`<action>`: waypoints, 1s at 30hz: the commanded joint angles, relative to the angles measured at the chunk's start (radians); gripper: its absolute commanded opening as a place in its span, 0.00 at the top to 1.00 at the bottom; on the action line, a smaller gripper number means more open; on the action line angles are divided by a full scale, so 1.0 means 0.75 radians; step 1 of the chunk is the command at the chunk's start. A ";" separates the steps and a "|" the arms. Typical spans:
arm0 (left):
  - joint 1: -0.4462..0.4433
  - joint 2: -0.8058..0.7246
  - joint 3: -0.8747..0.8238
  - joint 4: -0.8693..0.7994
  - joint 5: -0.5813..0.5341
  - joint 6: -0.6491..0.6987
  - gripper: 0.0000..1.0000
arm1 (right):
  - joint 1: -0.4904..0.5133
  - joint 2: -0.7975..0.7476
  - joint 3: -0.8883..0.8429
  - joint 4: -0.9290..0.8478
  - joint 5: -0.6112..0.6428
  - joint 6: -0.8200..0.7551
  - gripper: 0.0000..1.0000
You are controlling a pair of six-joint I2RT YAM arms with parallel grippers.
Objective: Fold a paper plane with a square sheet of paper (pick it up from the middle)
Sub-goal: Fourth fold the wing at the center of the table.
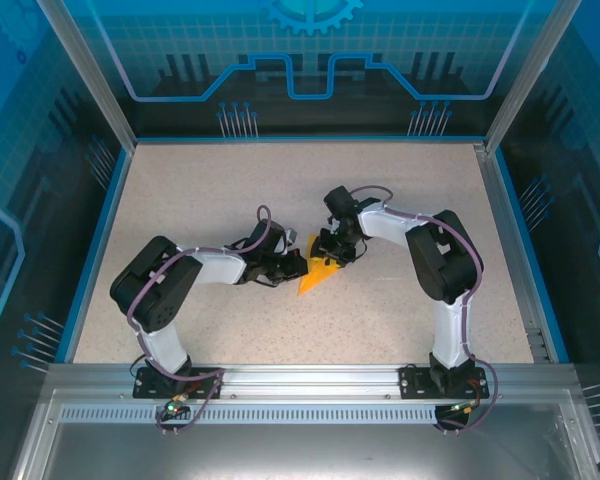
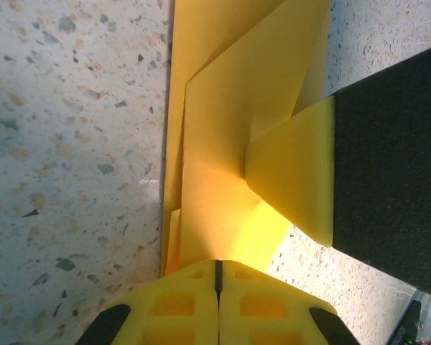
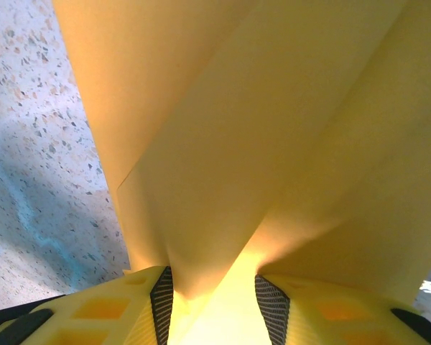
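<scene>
The bright-orange sheet of paper (image 1: 313, 278) lies folded into a layered, pointed shape at the middle of the table, between both grippers. My left gripper (image 1: 298, 268) is shut, and in the left wrist view its fingertips (image 2: 217, 264) rest on the near end of the paper (image 2: 223, 108), whose flat layers run away from them. My right gripper (image 1: 332, 258) stands at the paper's far side. Its jaws (image 3: 212, 277) are apart, with a raised fold of the paper (image 3: 237, 129) running down between the pads. One right finger (image 2: 294, 180) lifts a flap in the left wrist view.
The speckled tabletop (image 1: 230, 180) stretches out around the paper. A blue rim (image 1: 98, 240) and glass walls enclose it. An aluminium rail (image 1: 300, 378) carrying both arm bases runs along the near edge.
</scene>
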 commanded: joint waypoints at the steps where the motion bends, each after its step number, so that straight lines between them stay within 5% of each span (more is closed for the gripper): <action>1: 0.001 0.026 0.038 -0.049 -0.026 0.006 0.94 | 0.001 0.169 -0.087 -0.139 0.188 0.012 0.58; 30: 0.001 0.053 0.041 -0.097 -0.057 0.028 0.95 | -0.001 0.181 -0.070 -0.155 0.176 0.005 0.58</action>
